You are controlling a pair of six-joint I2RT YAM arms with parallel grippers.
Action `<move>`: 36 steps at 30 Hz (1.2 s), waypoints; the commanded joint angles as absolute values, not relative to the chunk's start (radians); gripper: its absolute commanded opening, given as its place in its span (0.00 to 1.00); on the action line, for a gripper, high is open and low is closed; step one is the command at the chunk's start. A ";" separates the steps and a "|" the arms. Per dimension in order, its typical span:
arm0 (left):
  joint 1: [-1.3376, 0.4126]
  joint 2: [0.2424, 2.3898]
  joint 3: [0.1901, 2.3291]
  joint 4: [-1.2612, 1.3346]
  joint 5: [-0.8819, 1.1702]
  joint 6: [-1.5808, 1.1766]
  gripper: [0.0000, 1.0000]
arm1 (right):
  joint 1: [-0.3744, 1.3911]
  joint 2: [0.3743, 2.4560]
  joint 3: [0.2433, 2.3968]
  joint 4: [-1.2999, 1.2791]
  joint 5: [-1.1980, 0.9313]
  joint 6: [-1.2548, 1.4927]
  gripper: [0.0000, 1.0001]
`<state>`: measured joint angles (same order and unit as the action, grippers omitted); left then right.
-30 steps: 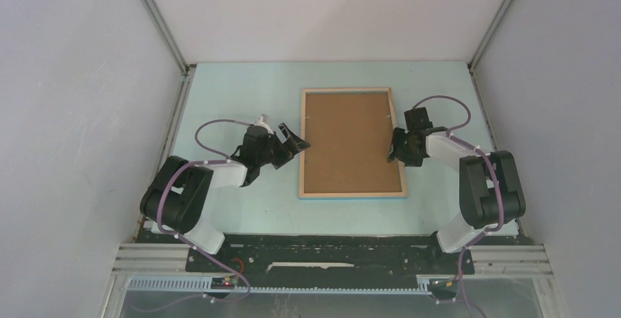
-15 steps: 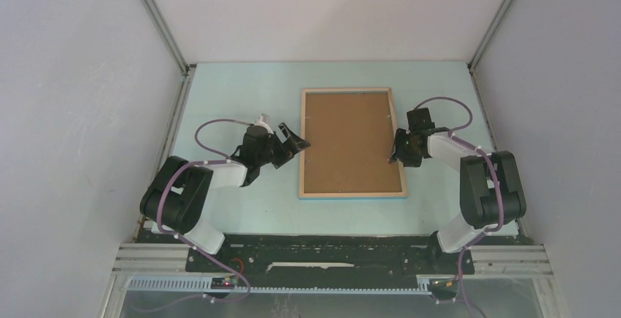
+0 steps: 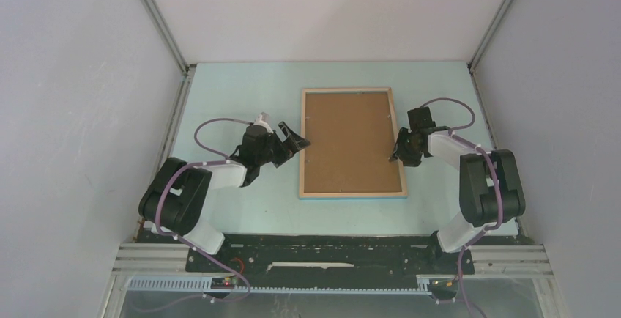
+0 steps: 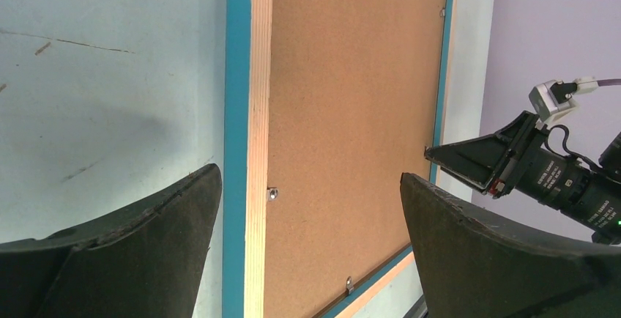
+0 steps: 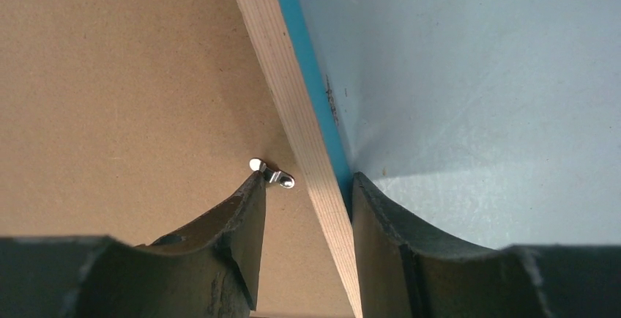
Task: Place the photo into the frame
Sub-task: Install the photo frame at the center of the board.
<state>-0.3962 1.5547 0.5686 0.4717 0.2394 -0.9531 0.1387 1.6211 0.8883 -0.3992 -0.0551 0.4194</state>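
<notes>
The frame (image 3: 302,164) lies face down on the pale blue table, its light wood back up and a blue edge (image 4: 236,113) showing. A brown backing board (image 3: 350,142) fills it. The photo is hidden. My left gripper (image 3: 295,136) hovers wide open at the frame's left rail (image 4: 260,113), holding nothing. My right gripper (image 3: 395,155) is partly closed astride the right rail (image 5: 278,54). One of its fingers rests on the board against a small metal clip (image 5: 272,174), the other touches the outer blue edge. A gap remains beside the wood.
Grey enclosure walls stand close on both sides and behind. Further small metal clips (image 4: 272,193) (image 4: 350,283) sit along the frame's inner edges. The right gripper's finger (image 4: 476,160) shows across the board in the left wrist view.
The right gripper's jaws have narrowed around the frame's right rail. The left arm and the frame have not moved.
</notes>
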 commanded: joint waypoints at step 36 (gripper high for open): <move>-0.401 1.498 0.524 0.547 0.253 -0.944 1.00 | 0.163 1.499 0.781 -0.213 -0.019 0.795 0.34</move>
<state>-0.3958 1.5368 0.5514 0.4927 0.2295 -0.9516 0.1696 1.5650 0.7856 -0.2481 0.0116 0.8726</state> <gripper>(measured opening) 0.996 0.391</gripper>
